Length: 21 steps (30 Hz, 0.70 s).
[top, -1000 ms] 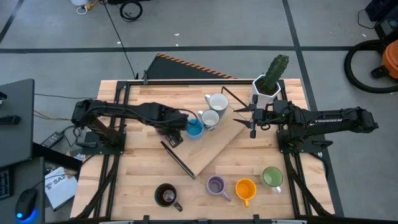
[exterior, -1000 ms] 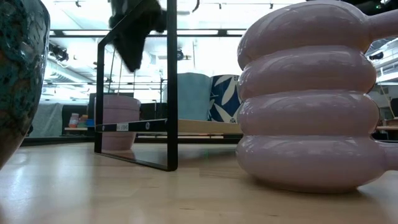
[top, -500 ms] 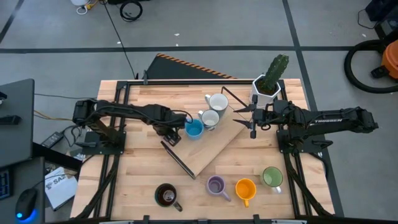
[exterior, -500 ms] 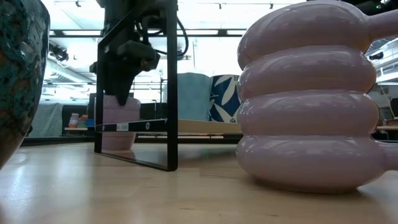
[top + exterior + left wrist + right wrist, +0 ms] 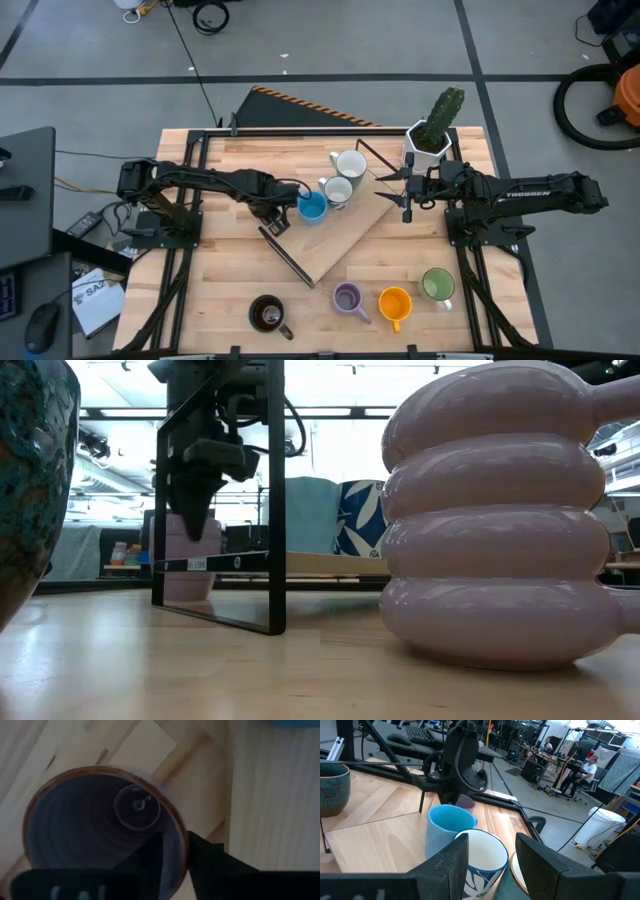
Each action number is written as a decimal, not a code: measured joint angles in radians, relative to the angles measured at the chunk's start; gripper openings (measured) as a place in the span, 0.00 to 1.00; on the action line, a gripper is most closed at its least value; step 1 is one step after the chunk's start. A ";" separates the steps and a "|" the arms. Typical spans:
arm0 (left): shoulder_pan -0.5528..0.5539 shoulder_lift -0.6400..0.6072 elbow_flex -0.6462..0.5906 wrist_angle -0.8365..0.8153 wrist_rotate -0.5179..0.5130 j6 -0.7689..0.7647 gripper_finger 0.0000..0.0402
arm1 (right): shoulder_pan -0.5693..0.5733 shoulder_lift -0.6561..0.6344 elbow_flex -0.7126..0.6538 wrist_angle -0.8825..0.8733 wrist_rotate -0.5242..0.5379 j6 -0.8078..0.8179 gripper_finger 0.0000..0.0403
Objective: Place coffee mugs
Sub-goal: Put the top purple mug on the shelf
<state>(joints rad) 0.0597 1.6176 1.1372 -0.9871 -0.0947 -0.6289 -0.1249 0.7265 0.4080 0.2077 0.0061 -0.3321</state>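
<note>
Coffee mugs waiting along the table's [image 5: 230, 300] near edge, seemingly not yet placed: dark mug [image 5: 268, 315], lilac mug [image 5: 347, 298], orange mug [image 5: 395, 304], green mug [image 5: 437, 285]. Mid-table, the left hand [image 5: 175, 845] pinches the rim of a second lilac mug [image 5: 100, 820], one finger inside. Beyond it, the blue mug [image 5: 312, 207], white mug [image 5: 338, 190] and grey mug [image 5: 349, 163] look placed. The right hand [image 5: 492, 842] waits nearby, fingers apart.

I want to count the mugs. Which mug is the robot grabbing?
The lilac mug under the left gripper, beside the blue mug; one finger sits inside its rim.
</note>
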 joint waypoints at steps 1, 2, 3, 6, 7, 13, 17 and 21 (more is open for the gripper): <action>0.000 0.000 0.001 -0.001 0.003 0.010 0.16 | 0.000 0.000 0.000 0.000 0.000 0.000 0.42; 0.000 -0.001 0.005 -0.003 0.004 0.020 0.12 | 0.000 0.000 0.000 0.000 0.000 0.000 0.42; 0.001 -0.001 0.011 -0.001 0.003 0.024 0.08 | 0.000 0.000 0.000 0.000 0.000 0.000 0.42; 0.001 -0.002 0.040 -0.011 0.004 0.044 0.05 | 0.000 0.000 0.000 0.000 0.000 0.000 0.42; 0.001 -0.002 0.053 -0.019 0.009 0.050 0.05 | 0.000 0.000 0.000 0.000 0.000 0.000 0.42; 0.005 -0.003 0.149 -0.122 0.022 0.066 0.05 | 0.000 0.000 0.000 0.000 0.000 0.000 0.42; -0.002 -0.003 0.245 -0.180 0.033 0.061 0.05 | 0.000 0.000 0.000 0.001 0.000 -0.005 0.42; -0.025 -0.001 0.341 -0.216 0.002 0.033 0.05 | 0.000 0.000 0.000 0.006 0.000 -0.012 0.42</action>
<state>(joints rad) 0.0343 1.6165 1.4785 -1.2026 -0.0926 -0.5960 -0.1249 0.7265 0.4080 0.2141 0.0063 -0.3444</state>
